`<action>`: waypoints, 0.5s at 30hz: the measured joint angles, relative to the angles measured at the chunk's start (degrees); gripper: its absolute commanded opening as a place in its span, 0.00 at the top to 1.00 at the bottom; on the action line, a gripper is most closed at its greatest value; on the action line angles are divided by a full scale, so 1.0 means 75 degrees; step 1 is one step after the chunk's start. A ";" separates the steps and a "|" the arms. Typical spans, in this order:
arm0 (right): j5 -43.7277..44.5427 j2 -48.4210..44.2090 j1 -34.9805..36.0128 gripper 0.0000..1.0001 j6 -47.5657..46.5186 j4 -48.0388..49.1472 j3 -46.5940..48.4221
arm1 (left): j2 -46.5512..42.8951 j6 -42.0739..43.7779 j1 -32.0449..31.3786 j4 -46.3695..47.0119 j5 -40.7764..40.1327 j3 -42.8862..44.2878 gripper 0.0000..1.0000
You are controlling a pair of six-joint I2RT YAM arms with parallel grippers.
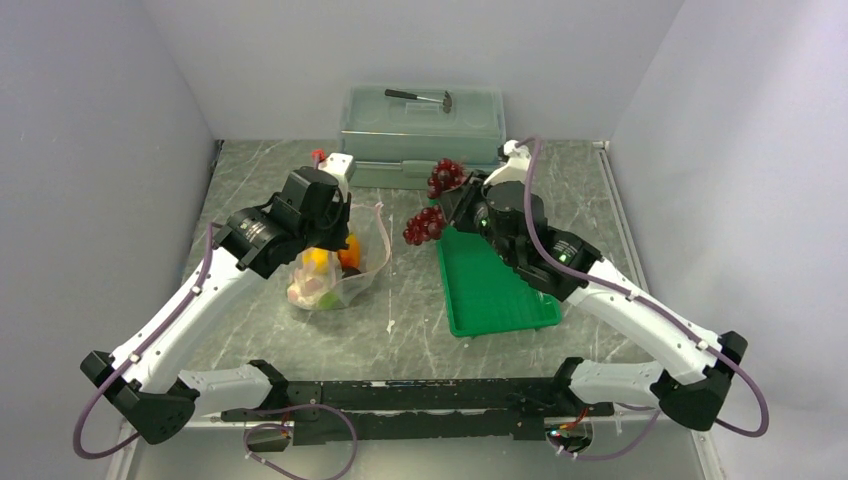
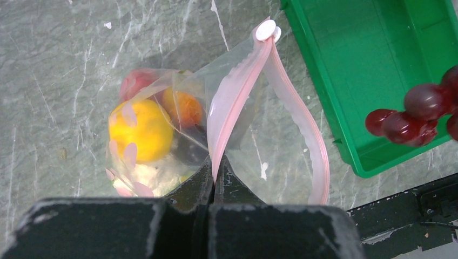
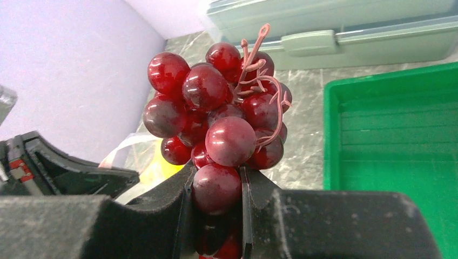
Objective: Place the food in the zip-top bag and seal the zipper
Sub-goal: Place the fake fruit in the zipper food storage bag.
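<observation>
Just right of the clear zip-top bag (image 2: 254, 135), facing its open mouth, the right gripper (image 3: 216, 186) clamps a dark-red grape bunch (image 3: 219, 108); the left gripper (image 2: 213, 181) pinches the pink zipper lip (image 2: 232, 102).

a hammer (image 1: 420, 97) lies on a lidded pale-green box (image 1: 420, 137), behind the green tray (image 1: 492, 292).

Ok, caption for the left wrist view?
Left gripper pinches the zip-top bag by its pink rim, fruit inside; grapes near the green tray.
</observation>
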 measured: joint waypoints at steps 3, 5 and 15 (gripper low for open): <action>-0.0140 0.0221 0.0195 1.00 -0.0006 0.0157 0.0131 | 0.0000 0.0000 0.0000 0.0000 0.0003 0.0000 1.00; -0.0184 0.0408 0.0344 1.00 -0.0020 0.0224 0.0259 | 0.0000 -0.0003 0.0000 0.0000 0.0003 0.0000 1.00; -0.0184 0.1058 0.0723 1.00 -0.0085 0.0481 0.0784 | -0.0079 -0.0006 0.0000 -0.0003 0.0009 0.0000 1.00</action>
